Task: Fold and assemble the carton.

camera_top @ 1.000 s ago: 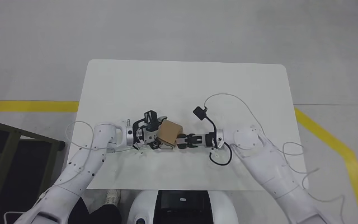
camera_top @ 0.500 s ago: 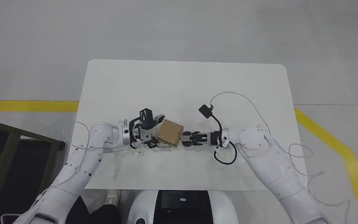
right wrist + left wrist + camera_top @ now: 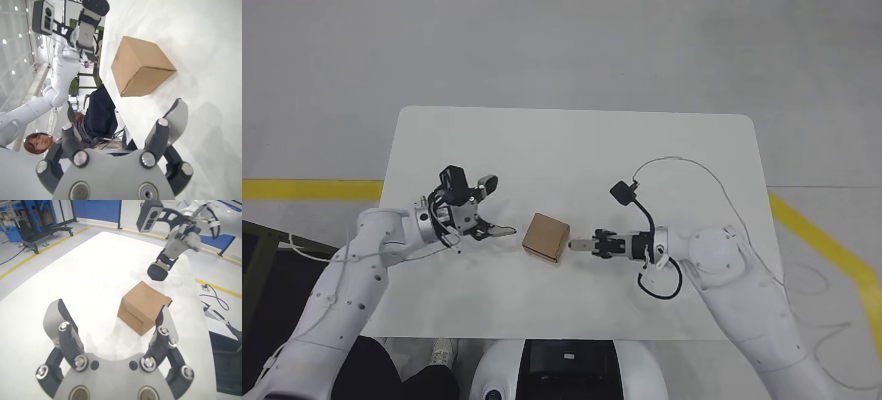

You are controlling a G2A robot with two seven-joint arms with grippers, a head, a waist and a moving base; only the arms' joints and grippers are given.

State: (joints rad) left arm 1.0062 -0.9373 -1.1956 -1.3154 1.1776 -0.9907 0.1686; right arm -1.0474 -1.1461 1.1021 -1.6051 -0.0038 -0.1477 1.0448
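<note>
Closed cardboard carton [image 3: 546, 237] standing free at frame centre on white table [image 3: 572, 140], flaps shut; judged assembled, hence released. Left gripper [image 3: 492, 208] left of carton, well apart, raised, angled toward it, jaws spread wide. Right gripper [image 3: 579, 242] just right of carton, raised and level, jaws spread, gap visible.

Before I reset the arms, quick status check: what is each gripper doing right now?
Left gripper: open, holding nothing, apart from the carton.
Right gripper: open, holding nothing.
</note>
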